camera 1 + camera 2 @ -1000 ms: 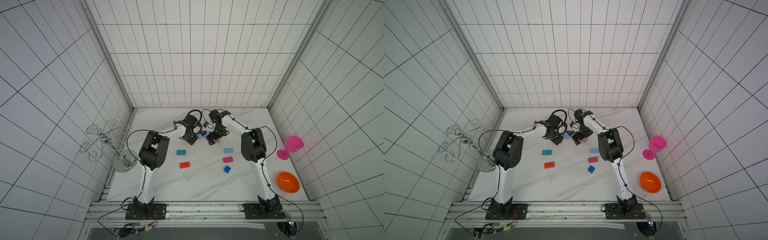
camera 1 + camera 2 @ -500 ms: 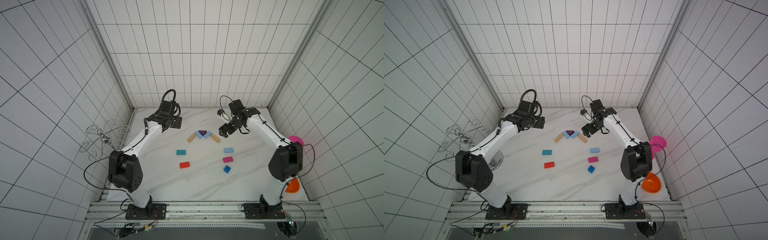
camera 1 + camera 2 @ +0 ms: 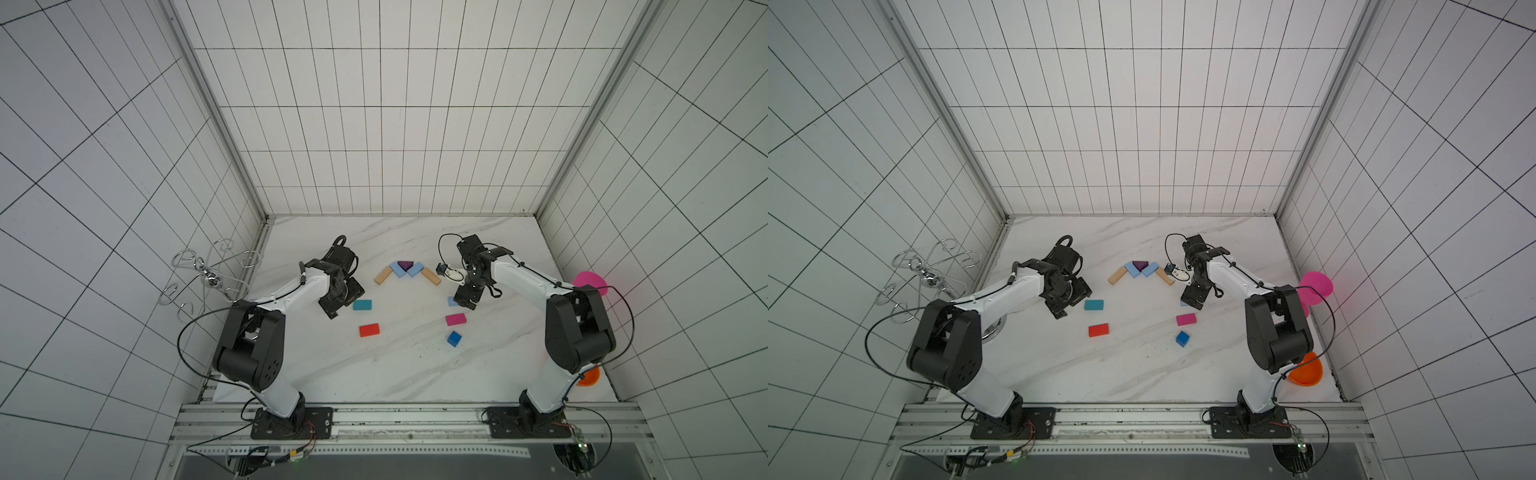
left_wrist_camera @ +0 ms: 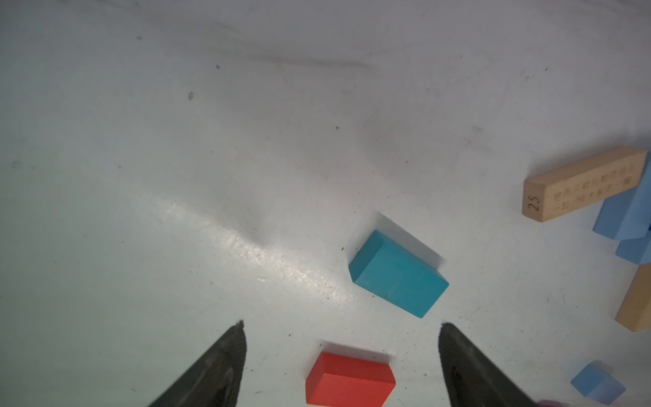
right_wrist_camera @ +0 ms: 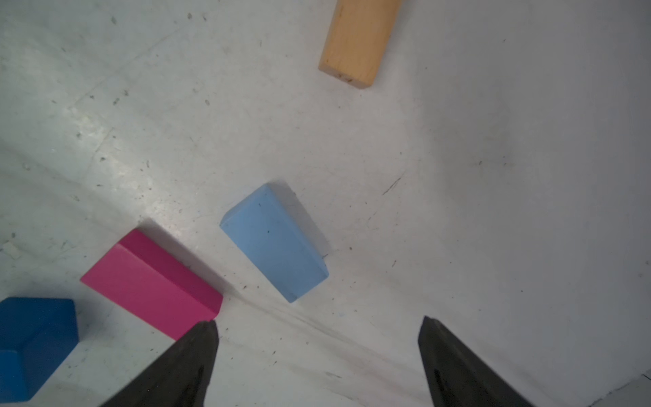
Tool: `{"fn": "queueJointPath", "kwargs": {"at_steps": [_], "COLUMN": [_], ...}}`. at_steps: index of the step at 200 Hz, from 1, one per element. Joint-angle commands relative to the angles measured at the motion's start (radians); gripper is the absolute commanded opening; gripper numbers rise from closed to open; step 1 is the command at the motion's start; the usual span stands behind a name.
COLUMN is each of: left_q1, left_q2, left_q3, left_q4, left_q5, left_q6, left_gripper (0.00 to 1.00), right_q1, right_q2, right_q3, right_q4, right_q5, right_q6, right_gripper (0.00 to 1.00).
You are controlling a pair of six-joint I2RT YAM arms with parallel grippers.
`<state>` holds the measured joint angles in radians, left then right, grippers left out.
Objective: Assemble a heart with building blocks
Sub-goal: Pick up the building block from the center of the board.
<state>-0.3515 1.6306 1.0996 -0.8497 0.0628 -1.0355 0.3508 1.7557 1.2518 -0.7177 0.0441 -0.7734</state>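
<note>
Five building blocks (image 3: 1094,304) are lying loose on the table (image 3: 415,374), all nearer than the purple wedge (image 3: 405,264): blue cube (image 3: 454,338) first, then red brick (image 3: 369,330) and pink brick (image 3: 455,319), then teal brick (image 3: 362,305) and light blue brick (image 5: 274,243). The left gripper (image 4: 341,324) and right gripper (image 5: 318,320) are hanging wide open and empty, near-left and near-right of the wedge. Beside the wedge, blue and tan bricks (image 3: 383,275) are forming the heart (image 3: 400,269) top. The blocks are looking rigid, light and smooth, so gripping across the flat long sides is looking soundest.
</note>
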Motion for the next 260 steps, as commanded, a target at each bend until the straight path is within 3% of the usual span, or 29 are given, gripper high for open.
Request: {"fn": "queueJointPath", "kwargs": {"at_steps": [1,124,207,226,260], "left_q1": [-0.010,-0.052,-0.076,-0.082,-0.102], "left_q2": [0.004,0.115,0.165,0.177,0.195], "left_q3": [-0.001,0.036,0.061,0.073,0.098], "left_q4": [0.014,0.040,0.051,0.051,0.047], "left_q5": [-0.005,0.005,-0.019,-0.018,-0.022], "left_q6": [-0.115,-0.224,-0.260,-0.267,-0.293], "left_gripper": [0.84,0.83,0.71,0.70,0.69], "right_q1": [0.002,-0.001,-0.003,-0.003,-0.001], "right_q2": [0.039,0.153,0.159,0.166,0.174], "right_q3": [-0.019,-0.009,-0.021,-0.010,-0.003], "right_q4": [0.043,0.020,0.013,-0.006,-0.035], "right_q5": [0.025,-0.015,-0.042,-0.050,-0.070], "right_q6": [-0.032,-0.010,0.011,0.016,0.035], "right_gripper": [0.93,0.87,0.81,0.75,0.72]}}
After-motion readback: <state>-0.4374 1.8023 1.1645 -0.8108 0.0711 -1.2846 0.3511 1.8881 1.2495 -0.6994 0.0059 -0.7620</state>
